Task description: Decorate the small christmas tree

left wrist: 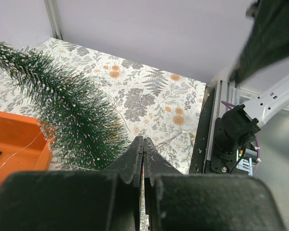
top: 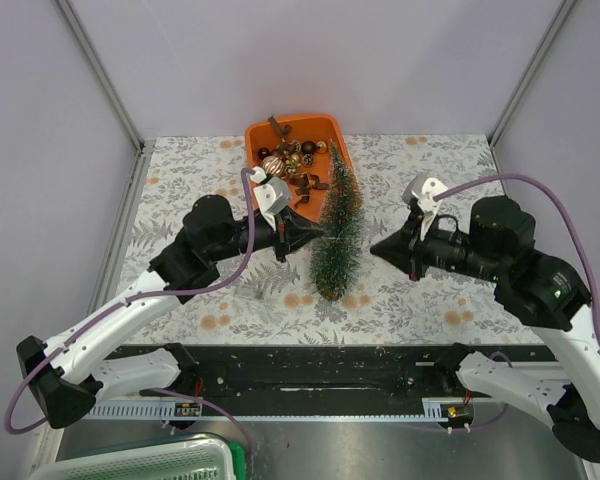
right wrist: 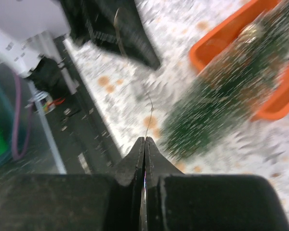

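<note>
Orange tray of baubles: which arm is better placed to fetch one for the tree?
Probably left. The left claw is beside the orange plastic tray; the right claw sits beyond the upright dark green bottle-brush tree, farther away.

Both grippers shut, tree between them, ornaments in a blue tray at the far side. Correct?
Not quite: the tray is orange, not blue, as the top view shows. The rest holds: left gripper and right gripper are shut, the tree is between them, ornaments in the tray.
</note>
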`<act>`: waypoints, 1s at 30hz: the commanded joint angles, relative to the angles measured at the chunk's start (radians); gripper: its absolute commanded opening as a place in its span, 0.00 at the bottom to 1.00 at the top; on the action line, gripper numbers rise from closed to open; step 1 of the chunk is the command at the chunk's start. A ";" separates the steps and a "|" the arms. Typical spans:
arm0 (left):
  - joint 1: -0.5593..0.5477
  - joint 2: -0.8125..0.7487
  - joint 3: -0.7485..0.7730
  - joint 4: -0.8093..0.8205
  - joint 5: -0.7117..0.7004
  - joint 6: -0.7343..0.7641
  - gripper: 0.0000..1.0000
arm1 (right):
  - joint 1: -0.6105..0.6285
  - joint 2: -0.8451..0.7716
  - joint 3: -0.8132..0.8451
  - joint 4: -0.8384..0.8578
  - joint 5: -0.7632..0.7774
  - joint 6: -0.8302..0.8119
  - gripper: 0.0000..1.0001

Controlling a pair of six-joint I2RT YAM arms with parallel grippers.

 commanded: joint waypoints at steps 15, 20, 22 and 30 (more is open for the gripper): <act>0.028 -0.074 -0.085 0.058 -0.020 -0.022 0.00 | -0.025 0.511 0.182 0.897 0.410 -0.689 0.00; 0.028 -0.071 -0.088 0.064 -0.021 -0.025 0.01 | -0.104 0.620 0.272 0.937 0.304 -0.627 0.00; 0.027 -0.069 -0.086 0.064 -0.024 -0.022 0.01 | -0.133 0.641 0.294 0.941 0.260 -0.585 0.00; 0.031 -0.063 -0.092 0.066 -0.023 -0.022 0.01 | -0.213 0.667 0.325 0.948 0.132 -0.515 0.00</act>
